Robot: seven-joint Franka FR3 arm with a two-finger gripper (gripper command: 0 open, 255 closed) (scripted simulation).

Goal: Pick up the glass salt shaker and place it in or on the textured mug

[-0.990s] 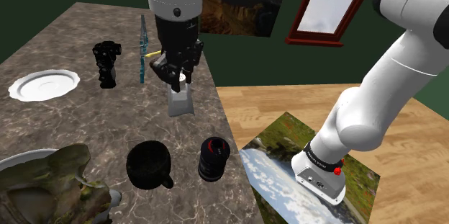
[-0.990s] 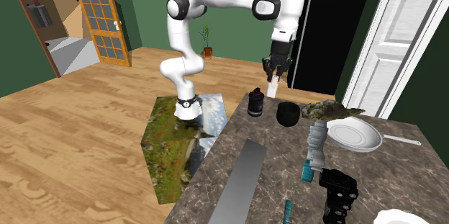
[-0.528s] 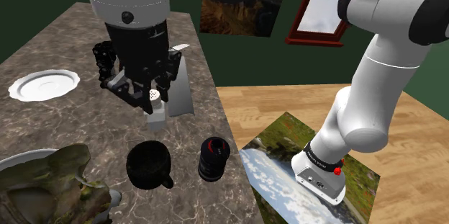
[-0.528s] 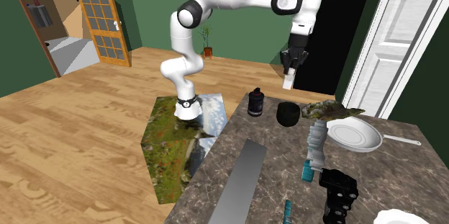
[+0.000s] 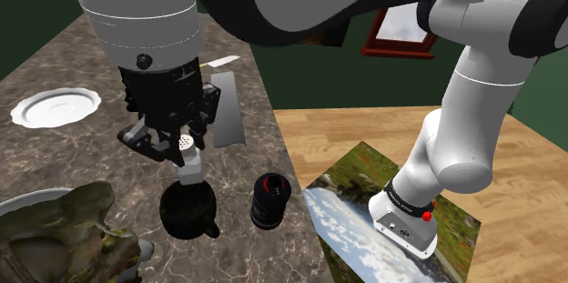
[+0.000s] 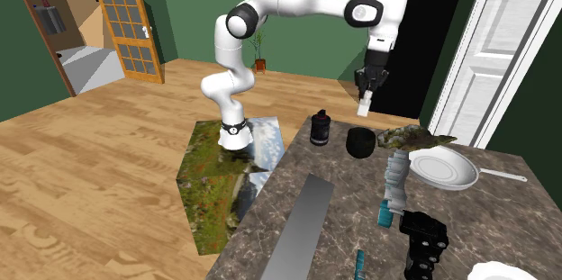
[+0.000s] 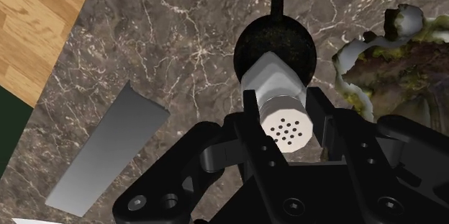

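The black gripper (image 7: 284, 104) is clamped on the salt shaker (image 7: 273, 78), one finger against each side just under its perforated round cap, which faces the wrist camera. The shaker is drawn pale grey-white with a faceted body, and it hangs base-down in the air. Directly beneath it stands the black speckled mug (image 7: 265, 34), mouth up; in the second exterior view a clear gap shows between the shaker (image 6: 365, 105) and the mug (image 6: 359, 141), so they do not touch. The mug (image 5: 188, 210) stands on a brown marbled countertop (image 5: 91, 154). Just beside it stands a black cylinder (image 5: 269, 199) with a red ring on top. A mossy, mottled lump (image 5: 64, 231) lies near the mug on the other side. Farther along the counter lies a flat grey slab (image 5: 228, 113), and well beyond the mug, a white plate (image 5: 56, 106).
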